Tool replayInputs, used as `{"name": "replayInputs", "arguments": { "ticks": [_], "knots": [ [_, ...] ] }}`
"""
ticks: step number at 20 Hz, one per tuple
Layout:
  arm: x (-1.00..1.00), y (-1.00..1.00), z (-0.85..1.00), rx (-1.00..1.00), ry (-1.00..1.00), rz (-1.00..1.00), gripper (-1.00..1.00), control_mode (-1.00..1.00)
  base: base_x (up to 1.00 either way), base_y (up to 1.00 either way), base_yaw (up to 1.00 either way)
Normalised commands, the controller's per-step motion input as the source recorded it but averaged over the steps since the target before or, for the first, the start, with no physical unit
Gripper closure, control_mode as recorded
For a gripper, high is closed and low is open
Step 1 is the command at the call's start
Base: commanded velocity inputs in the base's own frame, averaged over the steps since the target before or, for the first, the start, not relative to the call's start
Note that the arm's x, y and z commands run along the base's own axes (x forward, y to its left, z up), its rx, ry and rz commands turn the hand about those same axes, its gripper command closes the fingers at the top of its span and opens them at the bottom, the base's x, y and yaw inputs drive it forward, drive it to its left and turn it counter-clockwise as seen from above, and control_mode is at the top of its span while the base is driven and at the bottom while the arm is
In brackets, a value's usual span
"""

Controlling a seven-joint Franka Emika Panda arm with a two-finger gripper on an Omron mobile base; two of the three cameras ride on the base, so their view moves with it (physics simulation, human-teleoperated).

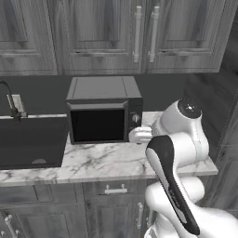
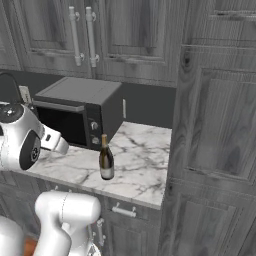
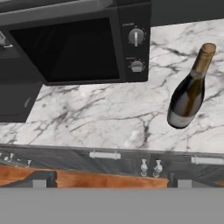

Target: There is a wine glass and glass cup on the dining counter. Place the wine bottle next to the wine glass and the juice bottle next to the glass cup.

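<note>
Though pale-labelled, wine bottle unreadable.

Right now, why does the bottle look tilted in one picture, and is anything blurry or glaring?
In the hand view the wine bottle leans because that camera is tilted; in the right base view it stands upright. All views are evenly lit, slightly soft, without glare.

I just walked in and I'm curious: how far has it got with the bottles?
Nothing looks done yet. The wine bottle stands upright on the marble worktop, to the right of the microwave, untouched. In the hand view the camera looks down at the bottle from a distance, so the arm seems only to be approaching. Gripping it, carrying it to the wine glass, and the whole juice bottle step remain.
</note>
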Motion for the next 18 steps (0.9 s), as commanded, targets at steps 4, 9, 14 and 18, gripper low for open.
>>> {"name": "replayInputs", "arguments": {
  "ticks": [4,9,14,18],
  "knots": [
    [-0.05,0.07,-0.06,-0.11,-0.07,-0.23,-1.00,-1.00,0.00,0.00,0.00],
    [0.04,0.01,-0.02,-0.12,-0.16,-0.51,-1.00,-1.00,0.00,0.00,0.00],
    [0.09,0.00,0.00,-0.02,-0.15,-0.51,-1.00,-1.00,0.00,0.00,0.00],
    [0.06,0.00,-0.09,-0.06,-0.12,-0.46,-1.00,-1.00,0.00,0.00,0.00]
  ]
}}
